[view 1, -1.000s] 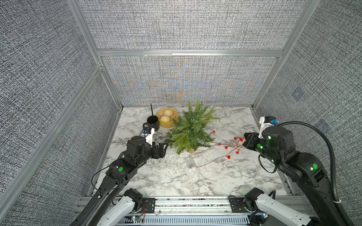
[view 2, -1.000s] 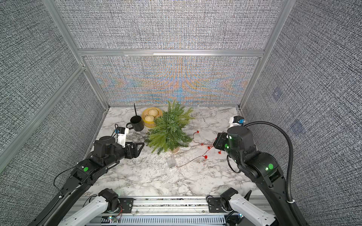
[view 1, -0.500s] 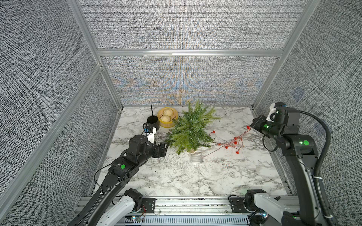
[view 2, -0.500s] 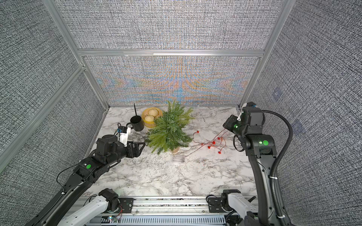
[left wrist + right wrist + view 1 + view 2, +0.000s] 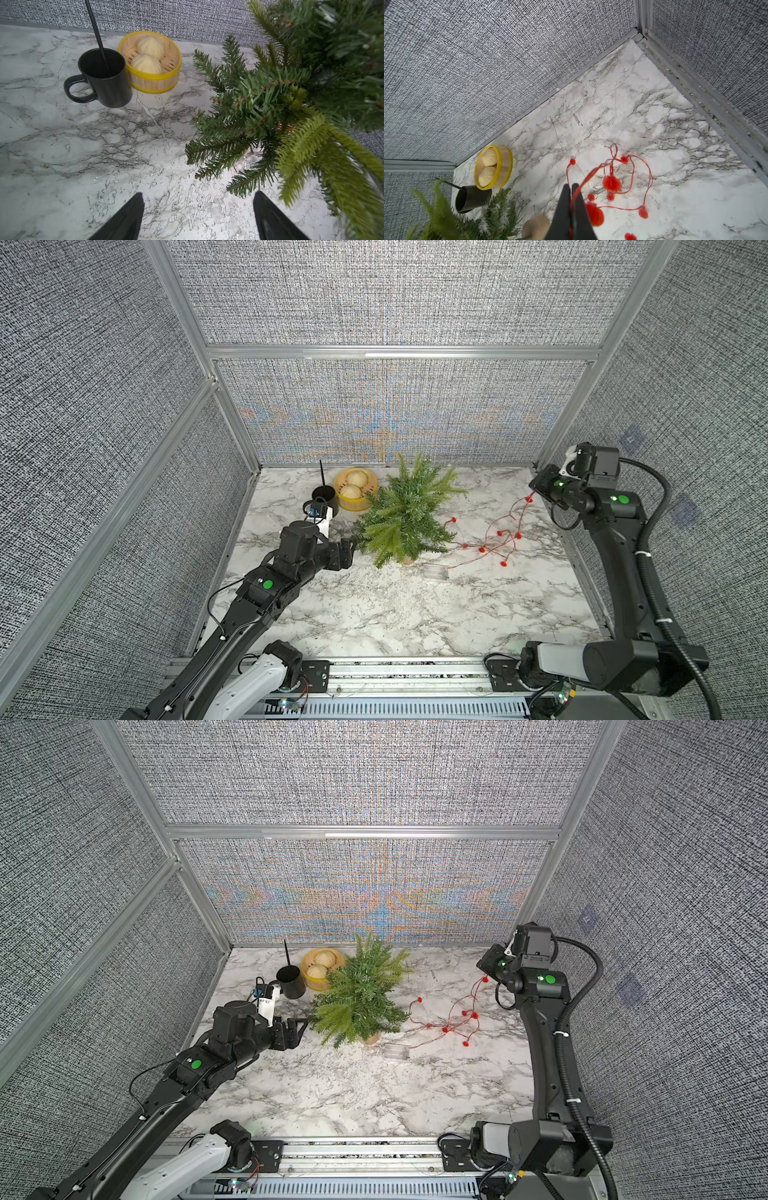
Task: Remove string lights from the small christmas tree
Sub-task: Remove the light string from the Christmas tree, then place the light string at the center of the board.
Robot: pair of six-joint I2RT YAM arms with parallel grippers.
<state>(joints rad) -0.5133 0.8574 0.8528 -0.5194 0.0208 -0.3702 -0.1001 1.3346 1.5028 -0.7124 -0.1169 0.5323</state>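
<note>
From the two wrist views alone, right jaws tight on the string lights (image 5: 612, 184); left jaws wide apart, empty.

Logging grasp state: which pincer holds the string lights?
The right pincer, shut on the red-bulbed copper-wire string lights; the left pincer is open and empty beside the small green pine tree.

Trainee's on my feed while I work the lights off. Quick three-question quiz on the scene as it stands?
1. True or false: the left gripper stands open beside the small christmas tree.
2. What is the right gripper shut on? A) the black mug B) the string lights C) the black stick
3. Fill in: the yellow steamer basket holds ___ buns.
Key: 1 true; 2 B; 3 two.
</note>
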